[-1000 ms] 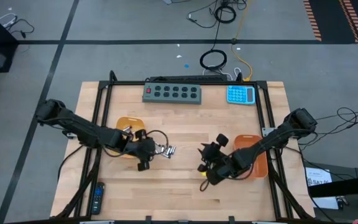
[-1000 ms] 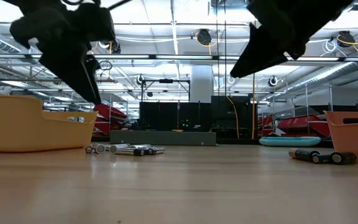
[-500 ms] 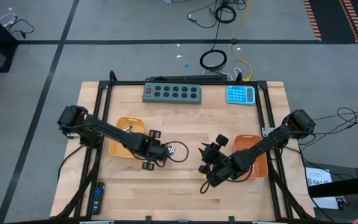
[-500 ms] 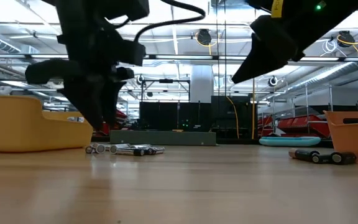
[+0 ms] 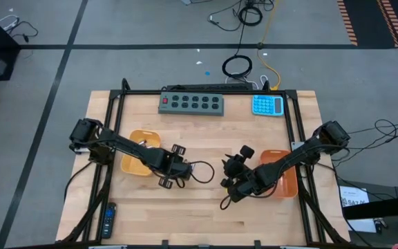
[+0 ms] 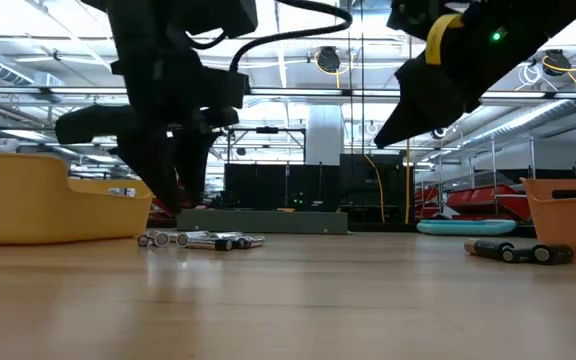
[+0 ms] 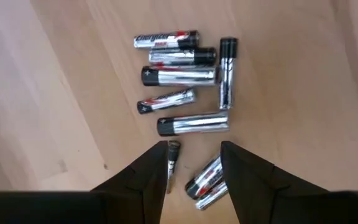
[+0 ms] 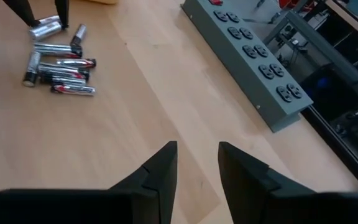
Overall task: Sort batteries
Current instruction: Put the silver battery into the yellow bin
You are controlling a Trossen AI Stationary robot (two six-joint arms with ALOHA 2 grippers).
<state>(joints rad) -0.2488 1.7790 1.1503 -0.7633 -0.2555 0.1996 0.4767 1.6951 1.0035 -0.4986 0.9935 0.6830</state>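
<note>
Right now the left hand (image 7: 194, 163) hangs over the cluster of silvery batteries (image 7: 182, 78) on the bench (image 5: 206, 214), its fingers spread and holding nothing, with one or two cells lying between them and a thin one (image 7: 173, 163) just beside the inner face of one finger (image 7: 143, 174). The main risk, as I judge it, is a crowded grasp: the cells lie touching or nearly so, at several angles, so closing could pinch two at once, or a fingertip could land on a neighbour and roll the round cells across the bench. A grip taken near one end could also let the cell pivot and slip out on the way to the orange tray (image 5: 131, 166) just beside the pile. The right hand (image 8: 196, 163) waits well apart, nearer the other tray (image 5: 289, 181), fingers parted and empty; a few dark batteries (image 6: 520, 252) lie near that tray.
</note>
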